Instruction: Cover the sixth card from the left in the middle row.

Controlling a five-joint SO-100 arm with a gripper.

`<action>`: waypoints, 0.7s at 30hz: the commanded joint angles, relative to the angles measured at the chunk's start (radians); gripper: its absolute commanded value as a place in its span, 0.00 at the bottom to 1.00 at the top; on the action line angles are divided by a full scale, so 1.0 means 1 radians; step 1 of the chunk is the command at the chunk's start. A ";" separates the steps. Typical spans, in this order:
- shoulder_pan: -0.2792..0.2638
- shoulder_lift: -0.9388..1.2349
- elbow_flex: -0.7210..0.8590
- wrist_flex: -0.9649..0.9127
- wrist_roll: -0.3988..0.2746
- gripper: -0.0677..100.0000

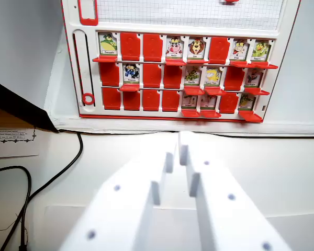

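yellow card (213,76) uncovered — gripper (177,149) hangs well apart, jaws near-closed.

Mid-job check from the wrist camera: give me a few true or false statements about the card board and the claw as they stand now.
1. The claw is touching the board. False: it sits short of the board, over the white table.
2. The sixth card in the middle row shows its picture. True.
3. The leftmost top-row card is covered. False: its picture shows.
4. A black cable lies at the wrist view's left. True.
5. The bottom row's first four cards are covered. True.
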 commanded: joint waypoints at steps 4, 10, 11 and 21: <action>0.012 0.023 0.009 -0.049 0.003 0.00; 0.011 0.035 0.026 -0.049 0.003 0.00; 0.011 0.035 0.026 -0.049 0.003 0.00; 0.012 0.031 0.023 -0.049 0.006 0.00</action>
